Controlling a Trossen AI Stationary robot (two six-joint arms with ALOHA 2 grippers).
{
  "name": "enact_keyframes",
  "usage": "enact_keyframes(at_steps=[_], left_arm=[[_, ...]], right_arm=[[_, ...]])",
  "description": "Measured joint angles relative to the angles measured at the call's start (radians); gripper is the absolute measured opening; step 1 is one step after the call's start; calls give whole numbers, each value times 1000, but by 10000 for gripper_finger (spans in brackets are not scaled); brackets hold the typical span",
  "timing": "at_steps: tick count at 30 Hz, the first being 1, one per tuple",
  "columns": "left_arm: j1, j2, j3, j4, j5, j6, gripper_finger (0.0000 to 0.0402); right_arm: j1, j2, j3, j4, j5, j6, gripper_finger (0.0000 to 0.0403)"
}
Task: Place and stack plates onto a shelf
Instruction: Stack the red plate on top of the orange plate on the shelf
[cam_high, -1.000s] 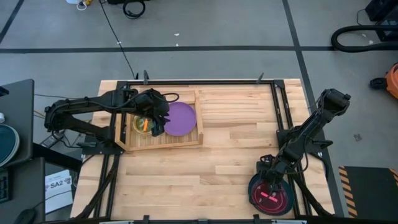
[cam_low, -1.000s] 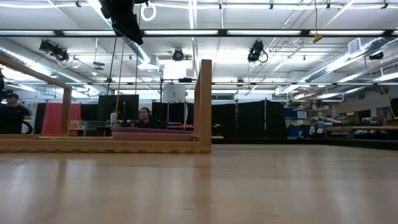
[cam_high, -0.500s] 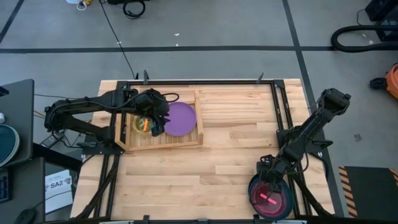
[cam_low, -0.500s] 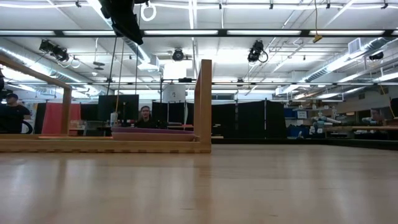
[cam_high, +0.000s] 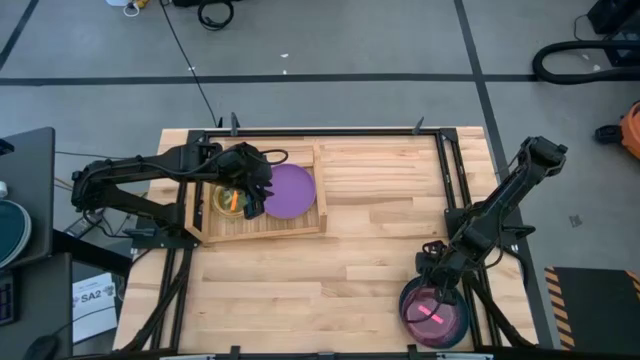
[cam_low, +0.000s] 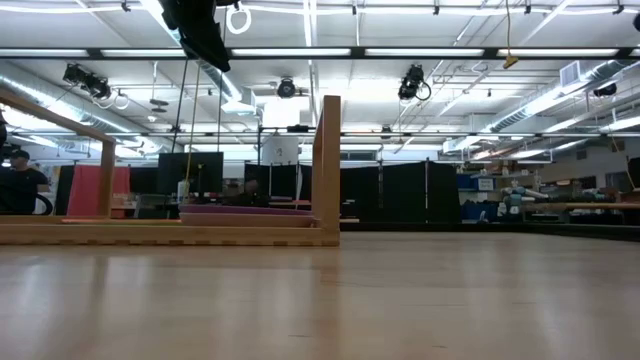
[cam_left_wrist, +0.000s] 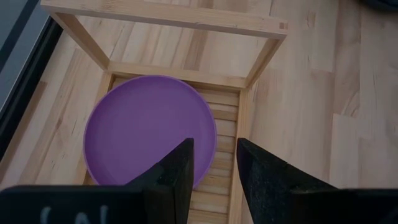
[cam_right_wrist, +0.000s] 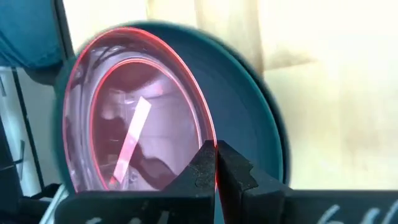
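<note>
A magenta-red plate (cam_high: 436, 316) (cam_right_wrist: 134, 115) lies on a larger dark teal plate (cam_high: 408, 312) (cam_right_wrist: 255, 118) at the table's near right corner. My right gripper (cam_high: 434, 286) (cam_right_wrist: 216, 163) is shut on the red plate's far rim. A purple plate (cam_high: 291, 190) (cam_left_wrist: 149, 127) lies flat in the right half of the wooden shelf (cam_high: 300, 228) (cam_low: 170, 236). A clear greenish bowl with a small orange item inside lies in the left half, mostly hidden by my left arm. My left gripper (cam_high: 256, 198) (cam_left_wrist: 214, 165) hovers open above the shelf, over the purple plate's edge. My right gripper pinches the red plate's far rim (cam_right_wrist: 210, 138) between its two fingers, slanting down from the table's far side. The plate's held edge is tilted up off the teal plate; its near part still lies over the teal plate.
The shelf's raised rails and corner post (cam_low: 328, 165) stand around the purple plate. Bare plank tabletop (cam_high: 370, 230) lies between shelf and right arm. Black frame rails (cam_high: 455, 170) run along the table's edges. Room equipment shows beyond the table in the low view.
My right arm has risen slightly, and the red plate's held far edge has tipped up off the teal plate while its near part stayed down. My left arm has kept still.
</note>
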Motion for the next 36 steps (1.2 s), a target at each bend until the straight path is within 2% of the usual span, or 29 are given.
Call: enact_keyframes(at_steps=[10, 17, 24, 29, 32, 36], left_arm=[[0, 0, 0, 29, 0, 0, 128], [0, 0, 0, 76, 0, 0, 128], [0, 0, 0, 171, 0, -26, 128], [0, 0, 0, 198, 0, -45, 128], [-1, 0, 0, 211, 1, -116, 128], [-1, 0, 0, 237, 0, -235, 128]], right_arm=[[-71, -76, 114, -133, 176, -160, 7], [-148, -84, 177, -127, 406, -298, 8], [-259, -84, 200, -38, 609, -362, 9], [-346, -84, 200, 80, 645, -396, 9], [-393, -84, 200, 147, 658, -419, 9], [-450, -84, 200, 221, 733, -422, 9]])
